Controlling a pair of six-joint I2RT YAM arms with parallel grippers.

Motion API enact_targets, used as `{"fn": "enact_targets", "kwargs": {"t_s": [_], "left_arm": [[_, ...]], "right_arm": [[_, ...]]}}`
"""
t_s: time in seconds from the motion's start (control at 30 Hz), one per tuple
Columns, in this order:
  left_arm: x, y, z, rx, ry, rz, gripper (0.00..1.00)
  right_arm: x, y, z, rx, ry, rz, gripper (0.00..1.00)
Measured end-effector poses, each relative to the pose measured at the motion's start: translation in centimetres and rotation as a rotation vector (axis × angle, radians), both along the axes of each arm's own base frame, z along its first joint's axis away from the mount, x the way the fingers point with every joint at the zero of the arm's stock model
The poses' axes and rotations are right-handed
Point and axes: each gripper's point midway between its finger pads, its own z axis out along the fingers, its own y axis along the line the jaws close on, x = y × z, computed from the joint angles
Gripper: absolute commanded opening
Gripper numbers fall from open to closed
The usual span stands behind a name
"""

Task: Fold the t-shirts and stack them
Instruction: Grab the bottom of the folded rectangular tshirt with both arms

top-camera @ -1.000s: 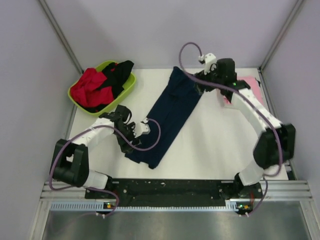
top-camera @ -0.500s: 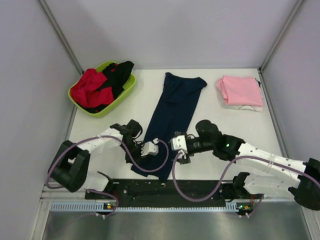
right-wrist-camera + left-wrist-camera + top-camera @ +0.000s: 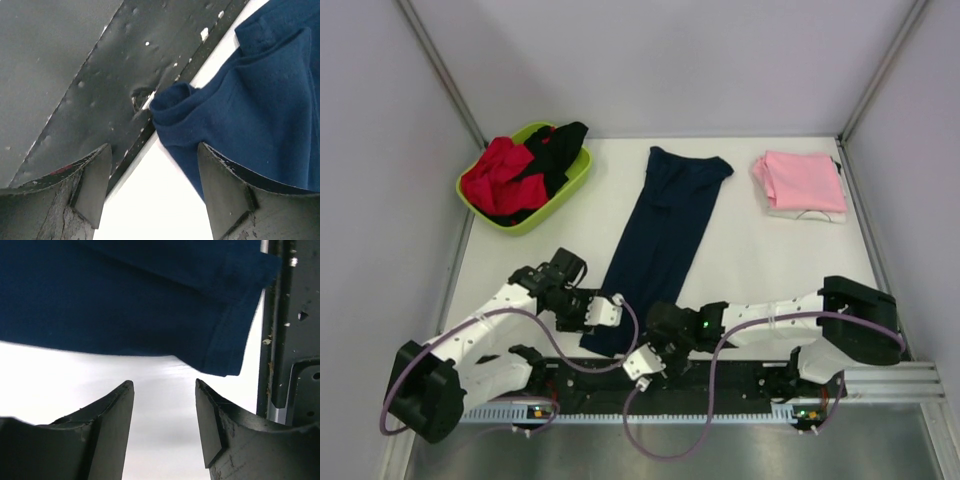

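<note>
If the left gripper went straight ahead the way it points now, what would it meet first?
Probably the near hem of the navy t-shirt. The left gripper, jaws open, faces it across a strip of table. Its height above the table is unclear.

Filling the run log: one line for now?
left gripper open; right gripper open; both facing near end of dark navy cloth t-shirt, ungrasped

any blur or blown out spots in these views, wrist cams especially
Left wrist: the table is blown out to white and the navy t-shirt looks smeared along its lower edge; right wrist: table also pure white, shirt hem crisp; top external: even light, sharp, only soft shadows.
</note>
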Motion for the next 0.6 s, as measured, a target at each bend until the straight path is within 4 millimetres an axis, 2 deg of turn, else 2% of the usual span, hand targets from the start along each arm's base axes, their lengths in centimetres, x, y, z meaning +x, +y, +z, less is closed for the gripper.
{"fn": "enact_targets", "kwargs": {"t_s": [0.07, 0.1, 0.13, 0.17, 0.2, 0.27, 0.43, 0.6], "left_arm": [[-0.5, -0.2, -0.5, -0.014, -0.002, -0.074, 0.6], [-0.8, -0.2, -0.8, -0.021, -0.001, -0.105, 0.61], [-1.1, -0.3, -1.1, -0.027, 0.0, -0.133, 0.63], [-1.3, -0.4, -1.3, -0.033, 0.0, -0.157, 0.65], [-1.4, -0.5, -1.4, -0.039, -0.002, -0.181, 0.67], [-1.5, -0.9, -1.4, -0.059, -0.009, -0.222, 0.7], [-2.5, -1.8, -1.8, -0.097, -0.016, -0.341, 0.73], [-3.5, -2.4, -2.9, -0.102, -0.021, -0.437, 0.73]], "right_arm": [[0.0, 0.6, -0.5, -0.012, -0.013, 0.003, 0.64], [0.1, 1.0, -0.4, -0.009, -0.016, 0.001, 0.6], [0.1, 1.4, -0.4, -0.004, -0.018, -0.003, 0.49], [0.1, 1.8, -0.3, 0.004, -0.017, -0.007, 0.3], [0.2, 2.1, -0.3, 0.011, -0.023, -0.009, 0.16], [0.7, 2.5, -0.5, 0.011, -0.047, -0.029, 0.0], [1.2, 1.7, -0.8, -0.025, -0.055, -0.084, 0.0], [0.6, -1.1, -0.7, -0.058, -0.047, -0.096, 0.0]]}}
